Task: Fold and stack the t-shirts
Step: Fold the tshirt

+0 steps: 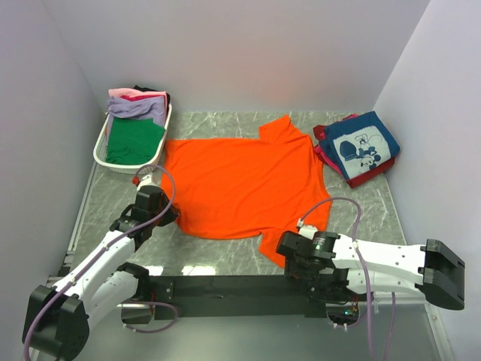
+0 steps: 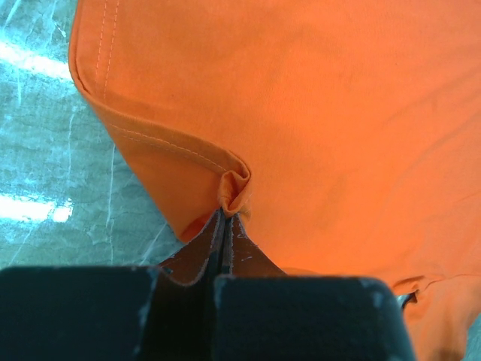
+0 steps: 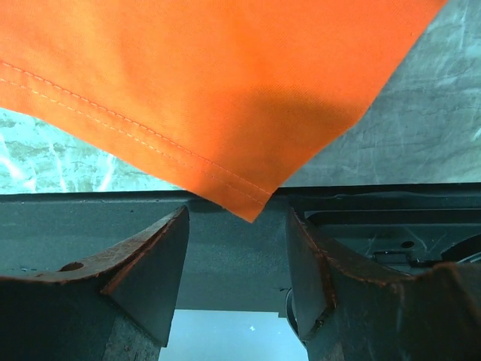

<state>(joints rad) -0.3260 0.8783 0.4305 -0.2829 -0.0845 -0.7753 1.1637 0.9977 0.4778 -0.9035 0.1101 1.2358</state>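
A bright orange t-shirt (image 1: 240,180) lies spread flat in the middle of the table. My left gripper (image 1: 167,216) is at its near-left hem corner, and in the left wrist view it (image 2: 228,214) is shut on a small pinch of orange cloth (image 2: 234,188). My right gripper (image 1: 288,259) is at the near sleeve (image 1: 274,242), by the table's front edge. In the right wrist view it (image 3: 237,214) is open, with the sleeve's corner (image 3: 248,203) just above the gap and not gripped. A folded navy blue tee with white cartoon print (image 1: 362,147) lies at the back right on a pink one (image 1: 323,153).
A white slatted basket (image 1: 103,154) stands at the back left and holds green (image 1: 134,141), lavender (image 1: 135,109), pink and dark tees. White walls close in the left, back and right. The black base rail (image 1: 225,286) runs along the front edge under the right gripper.
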